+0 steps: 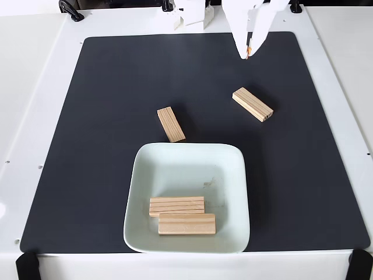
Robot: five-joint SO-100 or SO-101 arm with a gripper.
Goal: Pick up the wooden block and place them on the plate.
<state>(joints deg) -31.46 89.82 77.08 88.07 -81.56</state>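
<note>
Two wooden blocks lie on the black mat: one point(171, 123) just above the plate's upper left corner, another point(252, 104) to the upper right, lying at a slant. Two more blocks point(176, 205) point(187, 224) rest side by side inside the pale square plate point(230, 186), near its lower edge. My white gripper point(247, 53) hangs at the top of the fixed view, above the slanted block and clear of it. Its fingers come to a narrow tip with an orange spot, and nothing is held between them.
The black mat point(105, 146) covers most of the white table. The arm's base and white parts point(192, 14) sit at the top edge. Black clamps point(70, 9) stand at the table corners.
</note>
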